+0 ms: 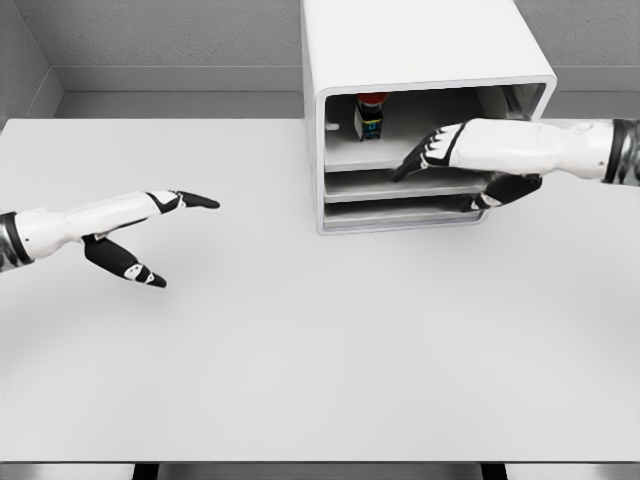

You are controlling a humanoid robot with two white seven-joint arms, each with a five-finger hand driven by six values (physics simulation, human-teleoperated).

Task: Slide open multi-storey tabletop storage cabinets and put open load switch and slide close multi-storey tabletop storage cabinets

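Left hand (150, 235) is hovering over the table (300, 350), fingers spread and relaxed, holding nothing. The switch (370, 117) is sitting upright in the cabinet (420, 50), on the top shelf at the back left. Right hand (455, 160) is reaching across the cabinet's front, fingers loose and gripping nothing, thumb down by the lower drawers. Looks like placing is done; next move is likely pushing the drawer closed.

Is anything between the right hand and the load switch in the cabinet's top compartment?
Nothing visible. The load switch stands at the back of the cabinet's top compartment; the right hand reaches in beside it, gap clear.
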